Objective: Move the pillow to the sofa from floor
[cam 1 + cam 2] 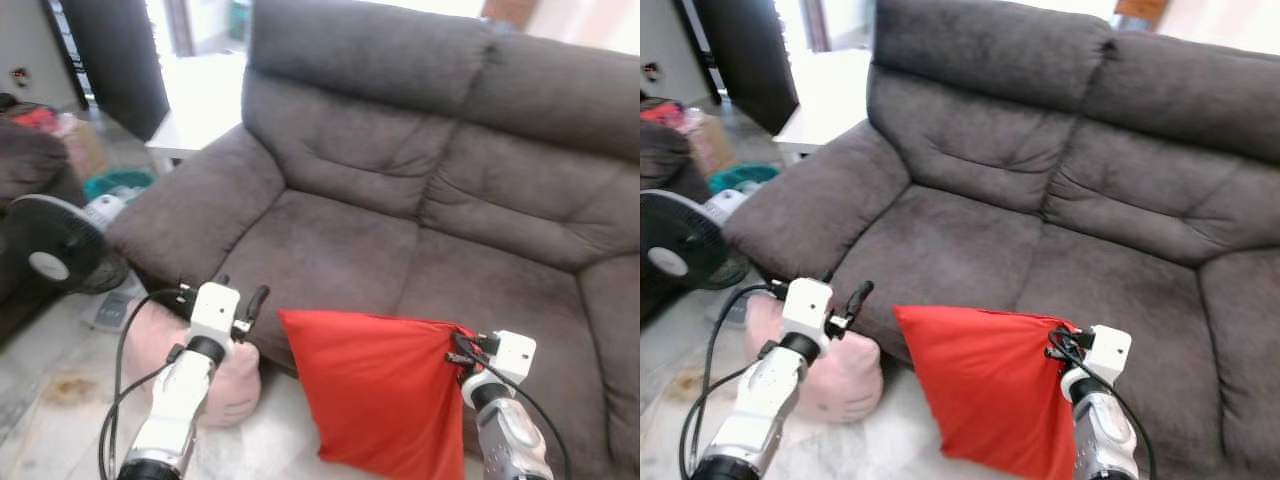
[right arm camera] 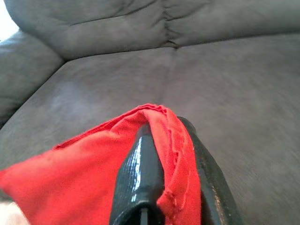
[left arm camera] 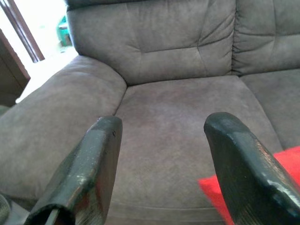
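A red pillow (image 1: 385,390) hangs in front of the grey sofa (image 1: 400,200), held by one corner. My right gripper (image 1: 463,343) is shut on that corner, just at the front edge of the seat; in the right wrist view the red fabric (image 2: 159,136) is pinched between the two black fingers (image 2: 140,173). My left gripper (image 1: 250,305) stands open to the left of the pillow, near the sofa's front edge, with nothing between its fingers (image 3: 89,173). The lower part of the pillow is off the floor or just above it; I cannot tell which.
A pink plush cushion (image 1: 225,385) lies on the floor under my left arm, against the sofa's base. A black standing fan (image 1: 55,245) and a teal basin (image 1: 120,182) sit at the left. A white low table (image 1: 195,130) stands behind the sofa's arm.
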